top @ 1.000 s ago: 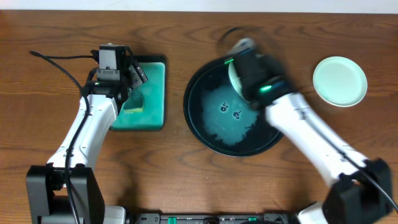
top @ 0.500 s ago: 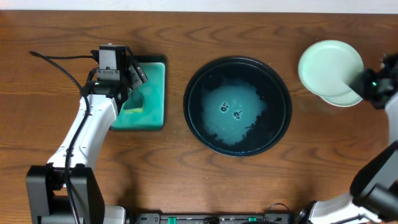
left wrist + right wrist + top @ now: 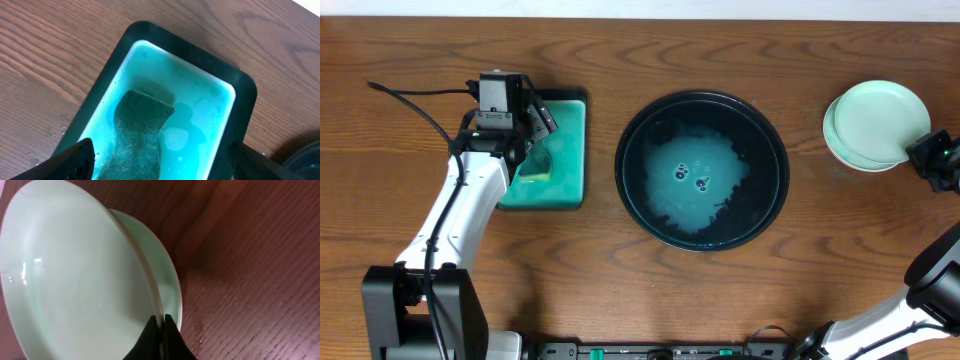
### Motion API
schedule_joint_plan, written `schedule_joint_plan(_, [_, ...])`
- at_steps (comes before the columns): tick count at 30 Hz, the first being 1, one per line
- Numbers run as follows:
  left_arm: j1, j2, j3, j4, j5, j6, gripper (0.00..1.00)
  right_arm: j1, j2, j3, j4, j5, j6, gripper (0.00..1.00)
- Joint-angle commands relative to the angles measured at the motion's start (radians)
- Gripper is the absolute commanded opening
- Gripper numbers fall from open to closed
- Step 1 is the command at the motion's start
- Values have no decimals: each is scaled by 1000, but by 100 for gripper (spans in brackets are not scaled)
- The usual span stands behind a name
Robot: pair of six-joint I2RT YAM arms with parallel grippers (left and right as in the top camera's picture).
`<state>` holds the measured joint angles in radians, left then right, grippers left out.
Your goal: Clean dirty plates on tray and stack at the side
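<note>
Two pale-mint plates show at the right edge of the table. My right gripper (image 3: 924,153) (image 3: 160,325) is shut on the rim of the upper plate (image 3: 882,116) (image 3: 75,280) and holds it tilted over the lower plate (image 3: 850,148) (image 3: 167,275), which rests on the wood. The black tray (image 3: 701,168) sits mid-table with a pool of teal liquid and no plate in it. My left gripper (image 3: 533,120) (image 3: 160,167) is open over the teal dish (image 3: 570,150) (image 3: 235,95), straddling the green sponge (image 3: 532,168) (image 3: 137,130).
A black cable (image 3: 415,100) runs across the far left of the table. The teal dish holds teal water around the sponge.
My right arm has carried a plate from the tray to the right side. It now holds it lower, over the plate lying there. The left arm has not moved.
</note>
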<state>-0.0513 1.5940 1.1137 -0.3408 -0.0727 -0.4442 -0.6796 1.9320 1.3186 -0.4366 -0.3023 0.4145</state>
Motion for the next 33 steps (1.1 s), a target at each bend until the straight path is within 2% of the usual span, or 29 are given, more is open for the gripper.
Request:
schedule_joint_plan(1, [2,0,-2,-3,2,6,86,5,0,9,3,21,31,1])
schedule_joint_plan(4, [2,0,-2,-3,2,6,85,14,0,9,-3,21,14,3])
schedule_joint_plan(5, [2,0,-2,-3,2,6,85,17,0,9,-3,21,14,14])
schedule_joint_plan(9, [2,0,-2,-3,2,6,86,27,-3,9,-10,-35,-39,89])
schedule_joint_plan(10, [2,0,-2,-3,2,6,86,27,-6,9,-21,-53,-46,99])
schedule_joint_plan(16, [2,0,-2,-3,2,6,86,24,-116,9,-142,-61,-45,99])
schedule_joint_plan(26, [2,0,-2,-3,2,6,86,50,-558,-8,-555,6,-194,99])
schedule_joint_plan(33, [2,0,-2,-3,2,6,86,188,-899,-184,-594,6,-188,99])
